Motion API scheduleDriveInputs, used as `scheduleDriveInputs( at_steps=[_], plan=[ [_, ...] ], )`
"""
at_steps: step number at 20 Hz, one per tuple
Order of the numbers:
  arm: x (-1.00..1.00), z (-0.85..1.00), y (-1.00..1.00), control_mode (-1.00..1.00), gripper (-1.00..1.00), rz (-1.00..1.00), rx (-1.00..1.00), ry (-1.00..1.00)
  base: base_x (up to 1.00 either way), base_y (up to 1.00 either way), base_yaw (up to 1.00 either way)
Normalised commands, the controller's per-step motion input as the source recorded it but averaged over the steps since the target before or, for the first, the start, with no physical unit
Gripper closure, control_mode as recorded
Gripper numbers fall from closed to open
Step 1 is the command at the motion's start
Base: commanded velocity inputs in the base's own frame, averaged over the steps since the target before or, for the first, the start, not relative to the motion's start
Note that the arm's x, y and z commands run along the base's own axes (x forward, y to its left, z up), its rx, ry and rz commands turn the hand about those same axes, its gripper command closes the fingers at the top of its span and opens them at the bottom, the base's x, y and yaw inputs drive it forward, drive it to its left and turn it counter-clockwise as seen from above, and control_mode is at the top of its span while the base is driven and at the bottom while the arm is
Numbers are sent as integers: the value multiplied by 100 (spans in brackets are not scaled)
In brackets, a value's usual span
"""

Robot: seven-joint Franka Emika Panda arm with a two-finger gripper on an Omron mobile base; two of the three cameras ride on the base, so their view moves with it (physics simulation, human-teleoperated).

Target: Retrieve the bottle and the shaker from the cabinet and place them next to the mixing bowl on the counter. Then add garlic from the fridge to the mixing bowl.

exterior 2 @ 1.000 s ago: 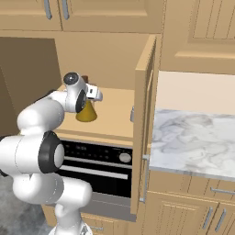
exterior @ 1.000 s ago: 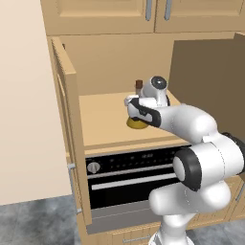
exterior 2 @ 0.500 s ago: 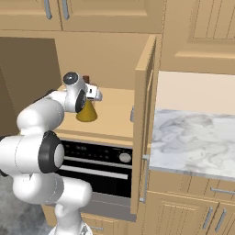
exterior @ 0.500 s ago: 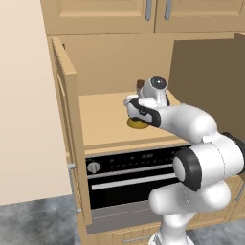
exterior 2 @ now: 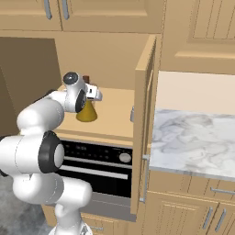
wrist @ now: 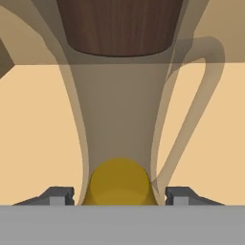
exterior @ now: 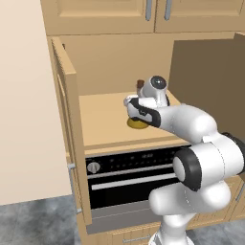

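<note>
Since a second ago the gripper [wrist: 119, 197] has closed in from wide open and now pinches the bottle [exterior 2: 86, 111] on the cabinet [exterior: 110, 115] shelf, low on its thin neck (slick, breakable glass, bottom-heavy with liquid), so I'd lift slowly, upright.

One bottle [exterior 2: 86, 111], several cabinets [exterior 2: 120, 103], one oven [exterior 2: 94, 161].

Bottle [exterior 2: 86, 112] on cabinet [exterior: 103, 122] shelf
</note>
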Motion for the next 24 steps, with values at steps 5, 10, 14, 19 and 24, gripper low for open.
scheduleDriveInputs(
  at_steps=[5, 10, 14, 19, 24],
  plan=[
    [-14, 0, 0, -100, 100, 0, 0, -1, 0, 0, 0],
    [-94, 0, -18, -100, 100, 1, 0, -15, 0, 0, 0],
    [-100, 1, -27, -100, 100, 2, 0, -18, 0, 0, 0],
    [-100, 41, -22, -100, 100, 2, 0, -14, 0, 0, 0],
    [-86, 80, -12, -100, 100, 1, 0, 0, 0, 0, 0]
  ],
)
